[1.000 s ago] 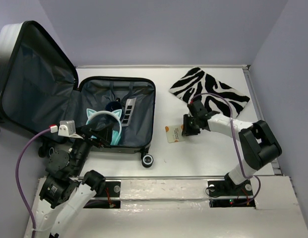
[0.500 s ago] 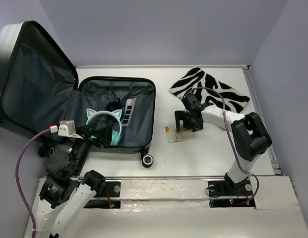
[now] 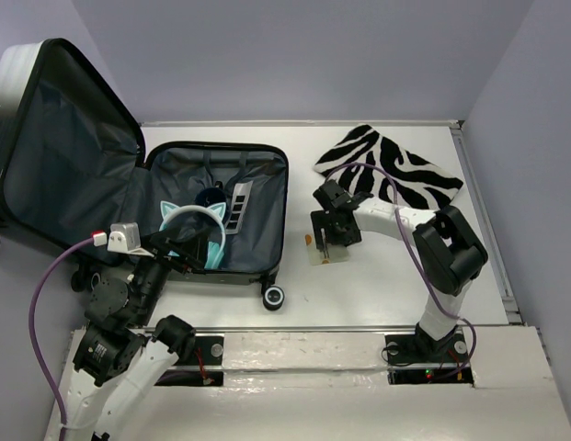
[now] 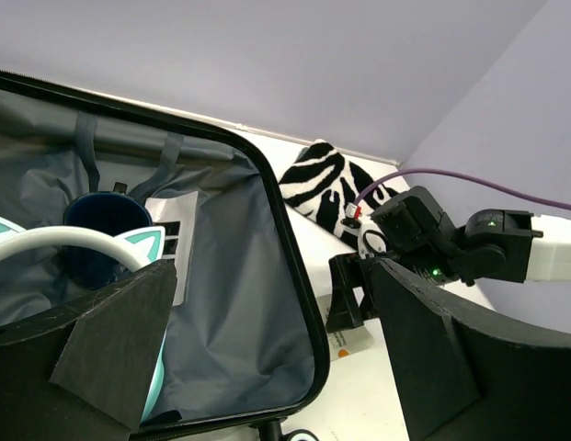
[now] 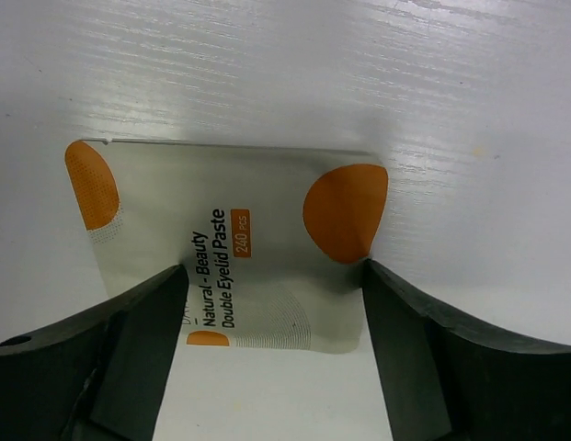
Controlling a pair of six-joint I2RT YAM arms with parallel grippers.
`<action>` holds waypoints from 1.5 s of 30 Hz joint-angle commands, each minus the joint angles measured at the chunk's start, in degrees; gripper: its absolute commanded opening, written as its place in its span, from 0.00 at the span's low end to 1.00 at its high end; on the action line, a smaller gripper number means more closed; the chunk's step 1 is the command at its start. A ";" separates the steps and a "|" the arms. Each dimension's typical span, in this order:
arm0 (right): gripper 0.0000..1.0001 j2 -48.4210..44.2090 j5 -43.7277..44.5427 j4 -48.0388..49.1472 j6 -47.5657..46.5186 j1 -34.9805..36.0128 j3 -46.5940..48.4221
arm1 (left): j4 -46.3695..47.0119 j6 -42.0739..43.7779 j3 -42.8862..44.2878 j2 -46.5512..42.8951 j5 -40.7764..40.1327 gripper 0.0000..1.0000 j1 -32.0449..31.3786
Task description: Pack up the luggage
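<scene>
Starting at the near left, the left gripper (image 3: 184,250) is hanging over the near edge of the luggage (image 3: 267,230). Its fingers are standing wide apart and are holding nothing. The luggage is lying open on the left side of the table (image 3: 377,285), with its lid leaning up at the far left. Blue cat-ear headphones (image 3: 188,225) and a dark cup (image 4: 101,230) are sitting inside it.

Just right of the luggage, the right gripper (image 3: 326,234) is pointing down at a flat packet (image 5: 221,230). Its fingers are open, one over the packet and the other at its edge, and are not squeezing it yet.

Here is what I am thinking could go wrong. The packet is lying very flat and looking slippery, so the fingers may slide over it or push it along the table. They may also pinch only a corner, and then it could fall out on the way. The luggage wall is standing between the packet and the inside, so a low carry could bump it. The left gripper is waiting there too, so the two arms could knock together.

The zebra pouch (image 3: 395,170) is lying at the far right.
</scene>
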 commanded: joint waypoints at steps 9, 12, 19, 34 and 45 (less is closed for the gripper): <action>0.13 6.06 -0.31 3.13 7.17 2.73 -10.31 | 2.86 0.29 0.64 0.85 0.68 0.99 0.40; 0.07 2.30 2.41 3.05 8.49 2.73 -11.80 | 2.86 0.38 0.55 0.94 0.77 0.99 0.40; 0.07 -17.97 6.37 -1.43 8.59 3.43 -7.00 | 3.04 0.29 0.64 1.03 0.77 0.99 0.40; 0.89 6.05 1.09 -1.42 1.47 12.32 46.18 | 2.69 -0.06 0.55 2.61 0.50 0.99 2.16; 0.75 -7.57 4.26 2.52 -3.01 -8.59 17.02 | 3.39 0.29 0.20 6.56 2.26 0.99 2.42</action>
